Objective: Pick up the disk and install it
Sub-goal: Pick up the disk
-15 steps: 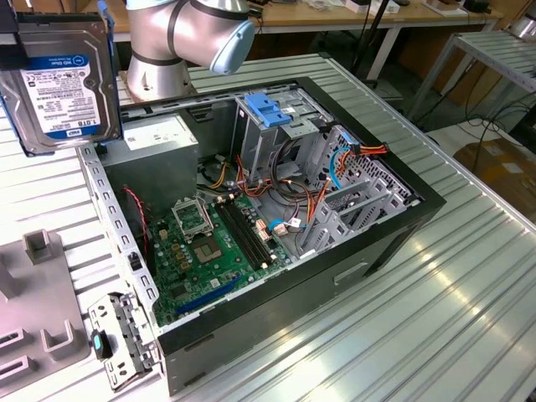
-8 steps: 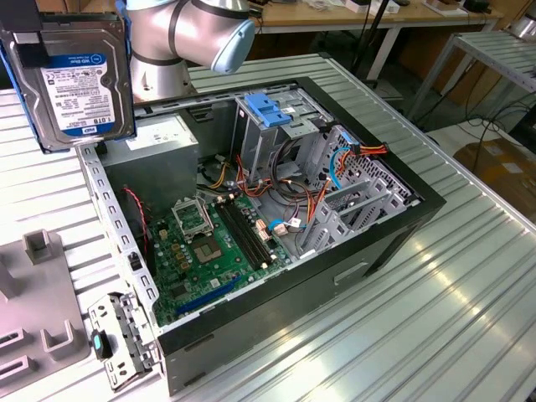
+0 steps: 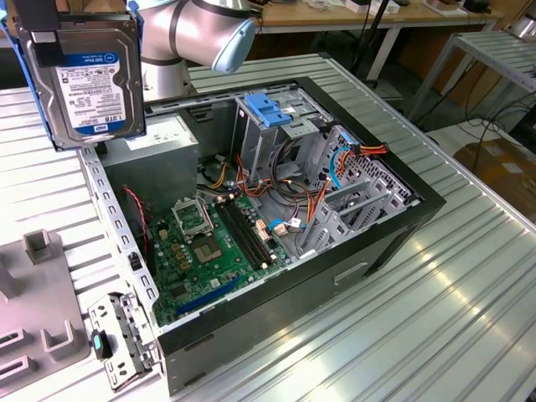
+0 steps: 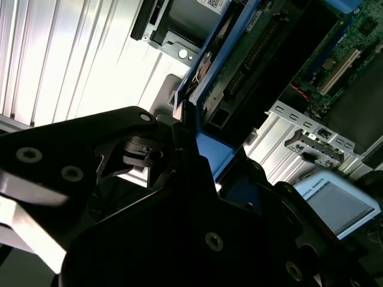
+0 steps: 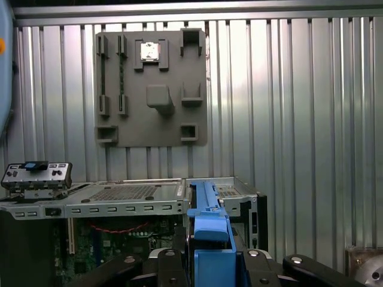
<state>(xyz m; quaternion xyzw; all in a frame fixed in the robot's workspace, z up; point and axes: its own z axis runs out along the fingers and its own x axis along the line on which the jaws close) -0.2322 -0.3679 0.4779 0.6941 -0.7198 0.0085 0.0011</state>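
Silver disk (image 3: 88,79) — clamped between jaws, aloft

Lighting and picture quality:

1. Exterior view. Bright, even light from above, with no hard shadows. The ribbed table (image 3: 469,285) has a soft sheen toward 4 o'clock. The computer case (image 3: 276,209) is dimmer inside and darkest along its inner walls. The disk (image 3: 88,79), at 11 o'clock, is evenly lit.

2. Second wrist view. Harsh contrast. The table (image 4: 54,60) is blown out to white glare. My claw (image 4: 179,128) is a near-black, underexposed mass, soft from closeness.

3. First wrist view. Flat, moderate light. The table grooves show as shaded stripes. The grey tray (image 5: 152,89) casts slight shadows. The case interior is dim.
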